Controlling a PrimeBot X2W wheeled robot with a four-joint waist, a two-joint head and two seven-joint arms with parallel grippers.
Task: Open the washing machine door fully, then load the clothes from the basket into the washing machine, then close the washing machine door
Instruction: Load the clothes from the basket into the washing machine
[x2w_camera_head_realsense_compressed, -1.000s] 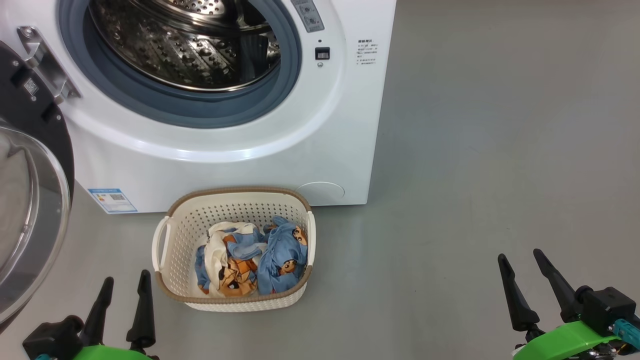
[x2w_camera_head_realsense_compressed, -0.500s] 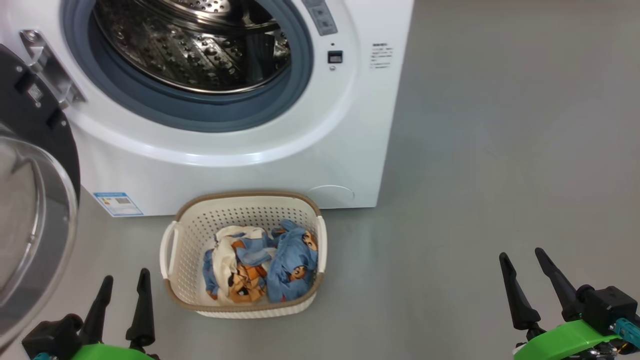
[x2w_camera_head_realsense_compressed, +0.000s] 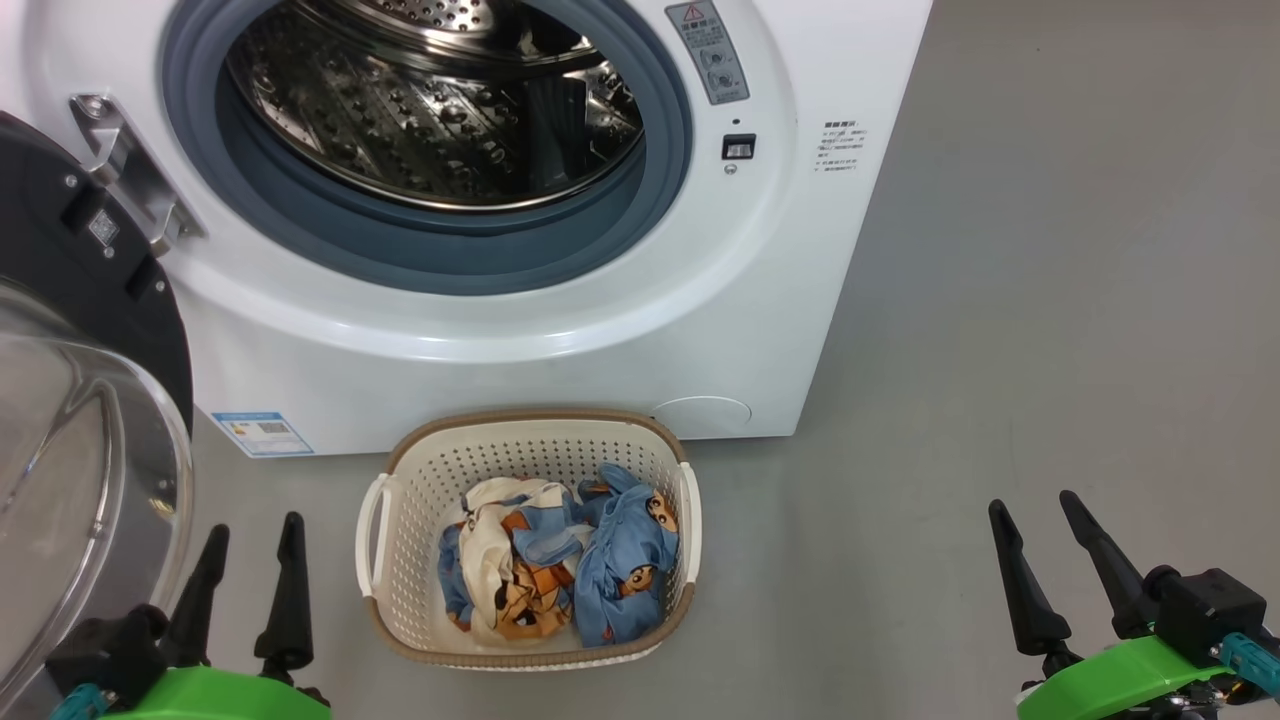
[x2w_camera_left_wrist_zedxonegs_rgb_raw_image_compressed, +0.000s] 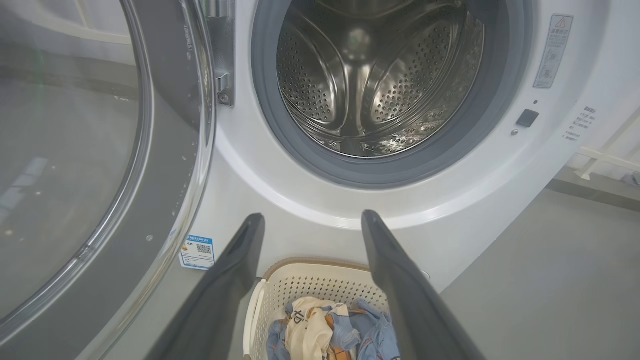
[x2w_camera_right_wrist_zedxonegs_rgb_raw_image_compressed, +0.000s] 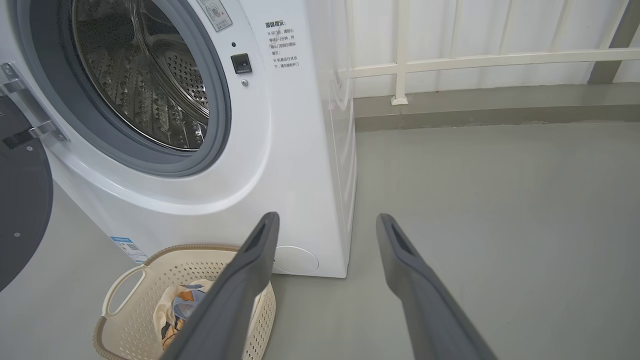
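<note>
The white washing machine (x2w_camera_head_realsense_compressed: 560, 330) stands ahead with its steel drum (x2w_camera_head_realsense_compressed: 430, 100) showing inside the grey-blue gasket. Its door (x2w_camera_head_realsense_compressed: 100, 290) hangs swung out at the left, black rim and clear glass bowl toward me. On the floor in front sits the cream basket (x2w_camera_head_realsense_compressed: 530, 418), holding light blue and cream clothes (x2w_camera_head_realsense_compressed: 560, 570) with orange-brown figures. My left gripper (x2w_camera_head_realsense_compressed: 255, 525) is open, just left of the basket beside the door glass. My right gripper (x2w_camera_head_realsense_compressed: 1032, 500) is open over bare floor, well right of the basket. From the left wrist, the left gripper (x2w_camera_left_wrist_zedxonegs_rgb_raw_image_compressed: 311, 216) points at the drum opening, basket (x2w_camera_left_wrist_zedxonegs_rgb_raw_image_compressed: 310, 282) below.
Grey floor (x2w_camera_head_realsense_compressed: 1050, 300) stretches to the right of the machine. A white railing and wall (x2w_camera_right_wrist_zedxonegs_rgb_raw_image_compressed: 475, 60) run behind it in the right wrist view. A blue label sticker (x2w_camera_head_realsense_compressed: 262, 433) marks the machine's lower left front.
The head camera has moved: machine, door and basket now sit further right and lower in the picture. Both grippers stay open in about the same places.
</note>
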